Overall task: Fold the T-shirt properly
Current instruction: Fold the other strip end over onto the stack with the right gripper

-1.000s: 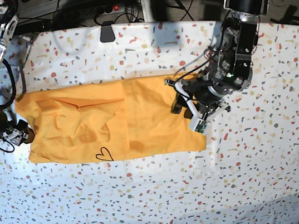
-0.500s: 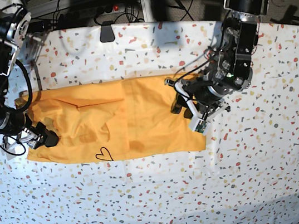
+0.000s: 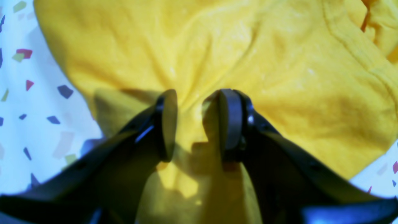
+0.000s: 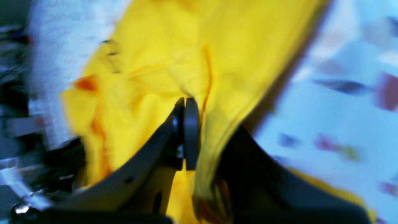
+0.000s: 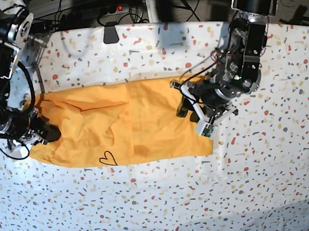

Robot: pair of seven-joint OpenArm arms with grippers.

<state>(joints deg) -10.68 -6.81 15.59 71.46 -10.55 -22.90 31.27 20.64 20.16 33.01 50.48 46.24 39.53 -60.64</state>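
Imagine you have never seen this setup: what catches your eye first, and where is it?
The large yellow-orange cotton T-shirt lies spread across the middle of the speckled white tablecloth, a small black heart outline near its front edge. The right end effector is shut on the shirt's edge at the base view's left; the left end effector stands open over the opposite end.

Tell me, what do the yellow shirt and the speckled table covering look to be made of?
The T-shirt looks like soft matte cotton knit: it creases and has a stitched hem. The table covering looks like thin printed cloth or plastic sheet, faintly wrinkled; I cannot tell which.
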